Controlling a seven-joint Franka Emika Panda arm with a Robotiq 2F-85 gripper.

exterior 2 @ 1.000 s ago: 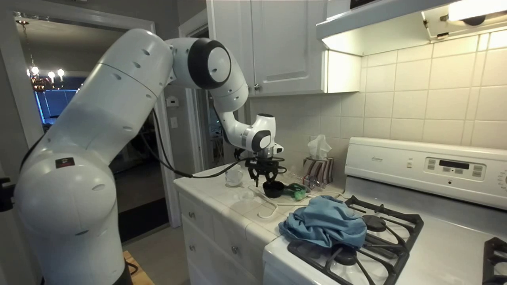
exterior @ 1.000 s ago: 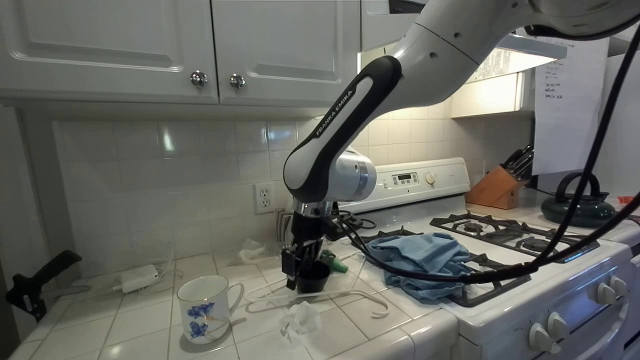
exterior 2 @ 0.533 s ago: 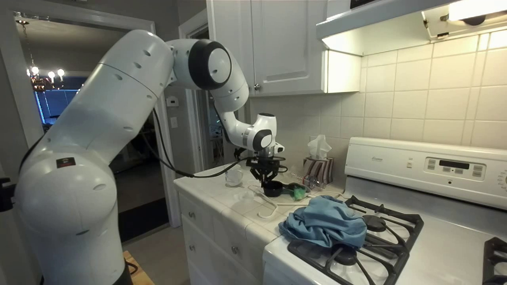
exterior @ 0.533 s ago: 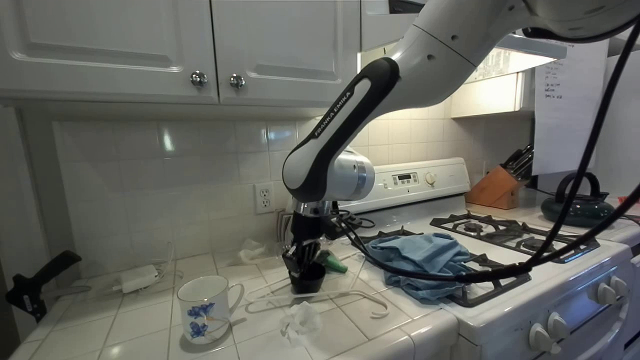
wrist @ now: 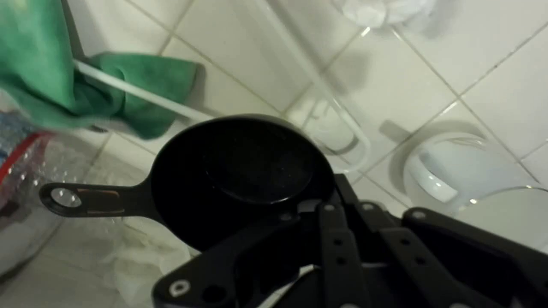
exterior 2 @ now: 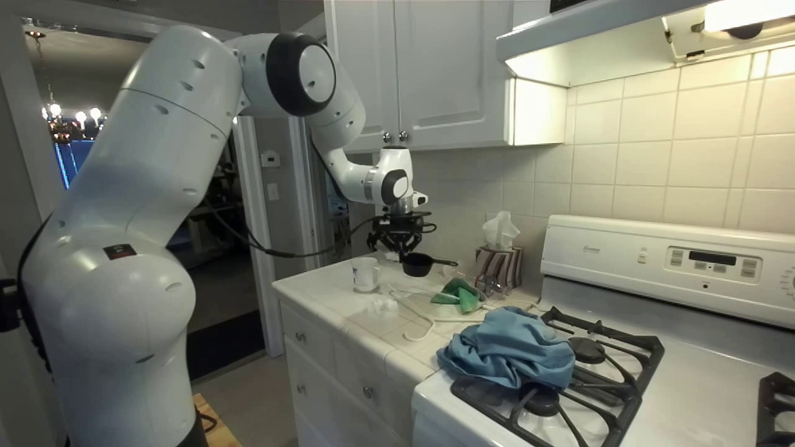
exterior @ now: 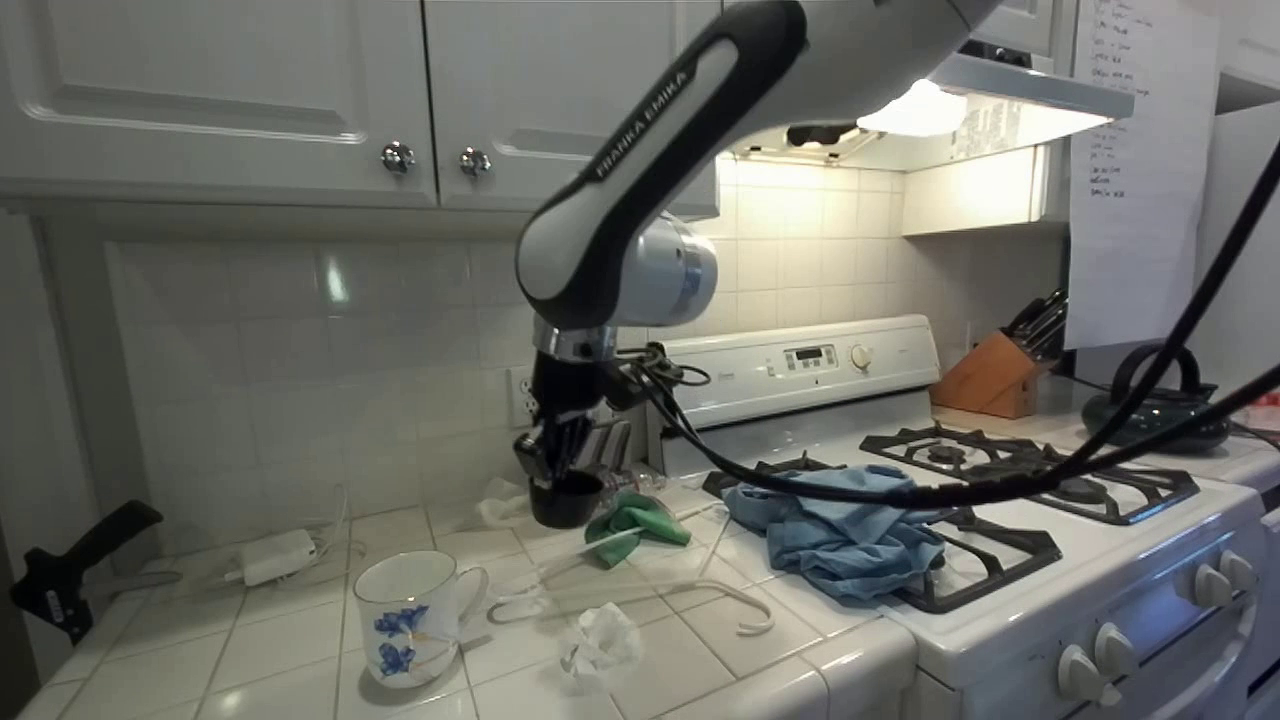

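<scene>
The black pan hangs above the tiled counter, its rim pinched in my closed gripper and its handle sticking out opposite the grip, toward the tissue box as I see it in an exterior view. On the counter below I have a white hanger, one rod of it lying across a green cloth, and on the side away from the handle a flowered mug stands upright near a crumpled white scrap. Farther out, a blue cloth sits bunched on the stove.
</scene>
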